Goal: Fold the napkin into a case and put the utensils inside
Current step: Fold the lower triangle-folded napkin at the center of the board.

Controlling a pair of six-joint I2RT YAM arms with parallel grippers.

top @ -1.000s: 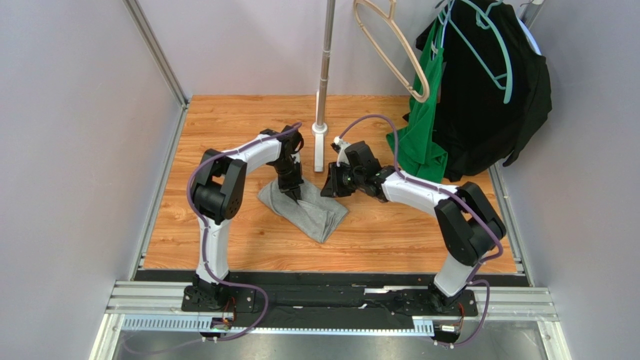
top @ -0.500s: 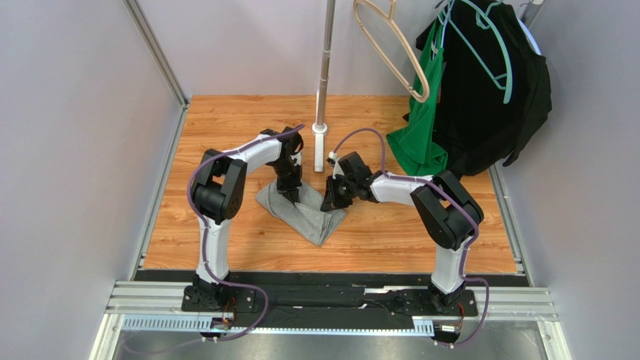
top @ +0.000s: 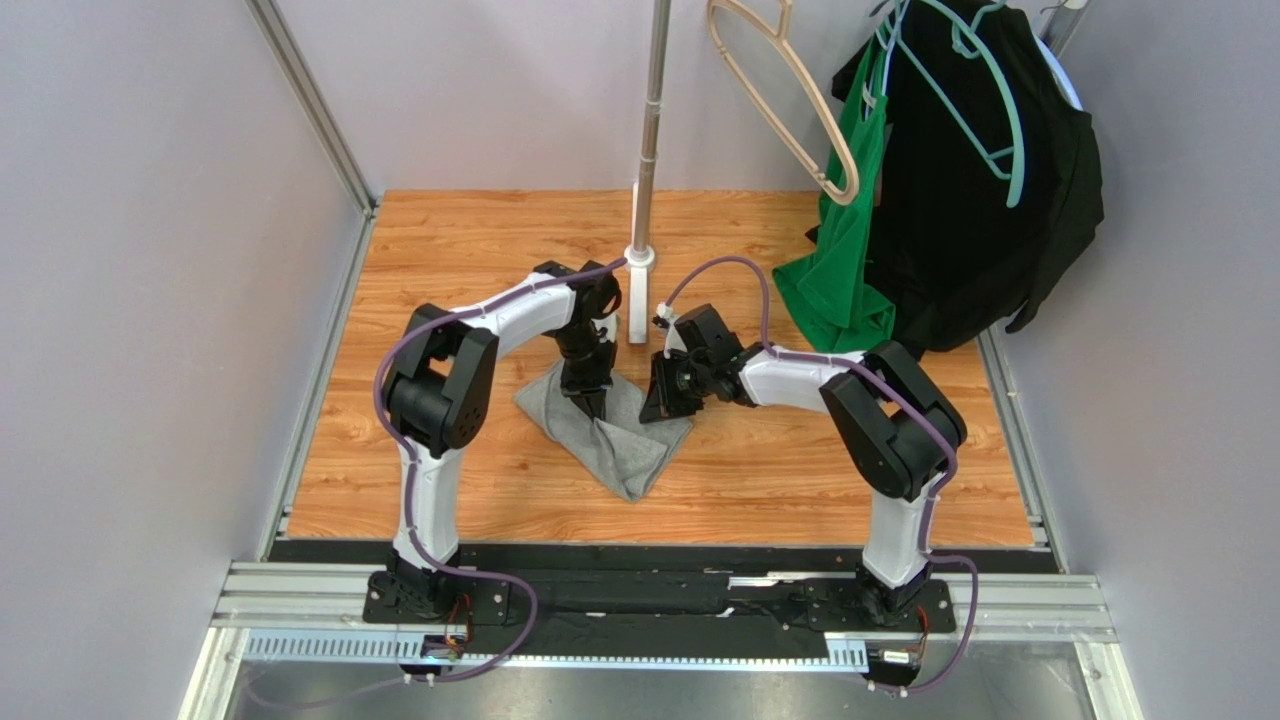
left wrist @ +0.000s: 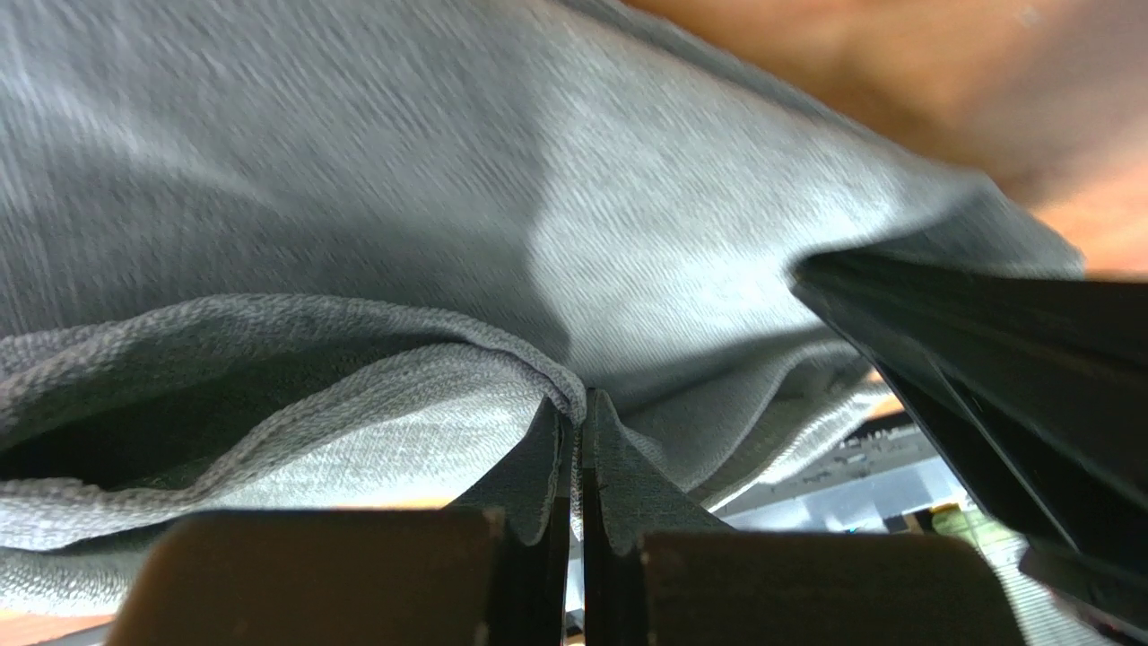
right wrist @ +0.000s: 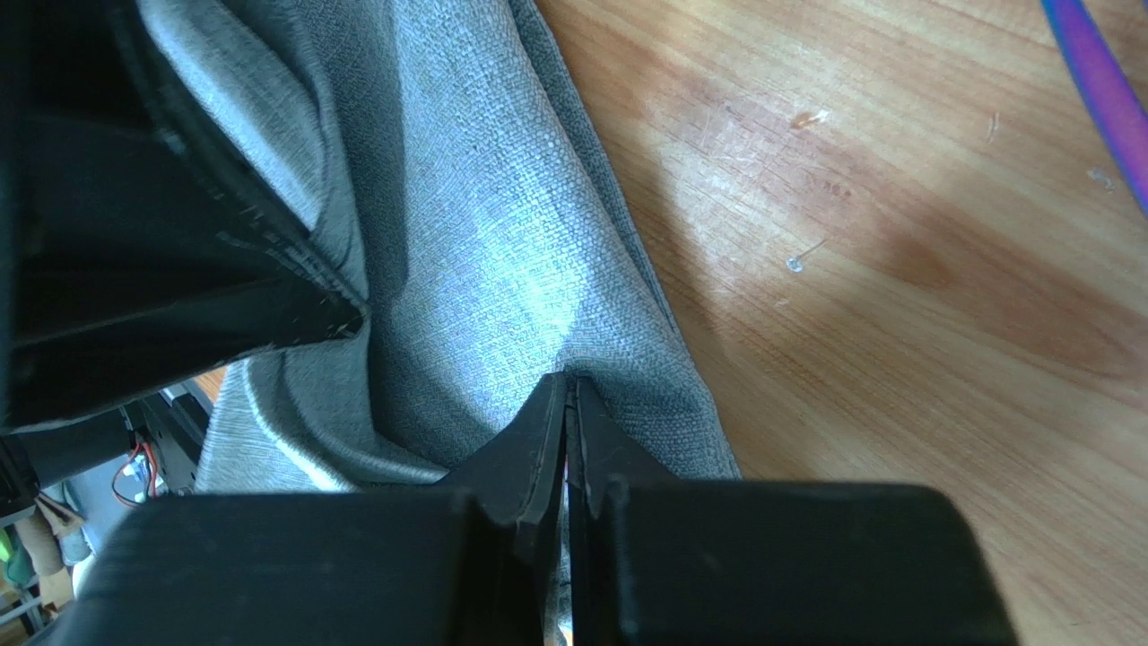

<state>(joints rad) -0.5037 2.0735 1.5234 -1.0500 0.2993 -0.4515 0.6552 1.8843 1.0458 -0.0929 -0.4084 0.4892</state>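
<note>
The heather-grey napkin (top: 619, 438) lies rumpled and partly folded on the wooden table, its upper part lifted between the two grippers. My left gripper (top: 588, 402) is shut on a fold of the napkin (left wrist: 404, 242) at its upper left; in the left wrist view the jaws (left wrist: 582, 411) pinch a cloth edge. My right gripper (top: 658, 408) is shut on the napkin's right edge (right wrist: 472, 216), jaws pressed together (right wrist: 567, 393). The two grippers are close, with each one's black fingers showing in the other's wrist view. The utensils are out of view.
A metal pole (top: 649, 135) on a white base (top: 639, 300) stands just behind the grippers. A wooden hanger (top: 796, 105), a green garment (top: 842, 263) and a black garment (top: 977, 180) hang at back right. Grey walls flank the wooden table (top: 451, 270).
The right gripper swung in to the napkin's right edge and shut on it. The left gripper, still shut on the cloth, shifted slightly toward the front, and the napkin bunched narrower.
</note>
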